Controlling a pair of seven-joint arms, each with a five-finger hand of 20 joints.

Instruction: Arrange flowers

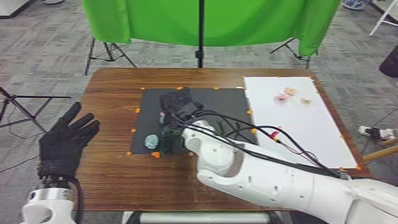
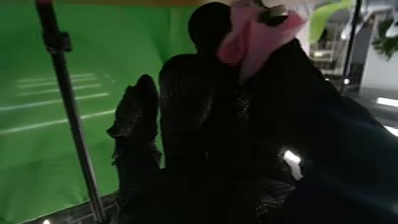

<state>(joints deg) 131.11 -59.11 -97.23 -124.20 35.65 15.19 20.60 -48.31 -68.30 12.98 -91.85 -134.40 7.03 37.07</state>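
The work seemed to be at the carrying or placing step: the right robot hand (image 1: 178,103) had a pink flower (image 2: 266,41) pinched between thumb and fingers, petals showing at the fingertips with a bit of dark green among them. That hand was over the black mat (image 1: 226,97), in the middle of the desk (image 1: 111,182) from near to far edge, and a little left of centre. The left robot hand (image 1: 67,140) was beyond the desk's left edge, fingers loose and spread, grasping nothing.

On the mat, toward the desk's near left corner, lay a pale teal thing (image 1: 151,141); just beside it was something dark green (image 1: 166,142), partly behind the right arm — I could not tell whether it was foliage or a holder. Three small blossoms (image 1: 282,98) lay close together on the white sheet (image 1: 311,130), toward the desk's far right corner.

The next move, as I judged it, called for choosing a spot for the flower, turning the wrist so the bloom faced well, and only then easing the fingers apart. Soft petals so near the grip could have creased under a squeeze — and a hasty release might have let the flower roll or tip.
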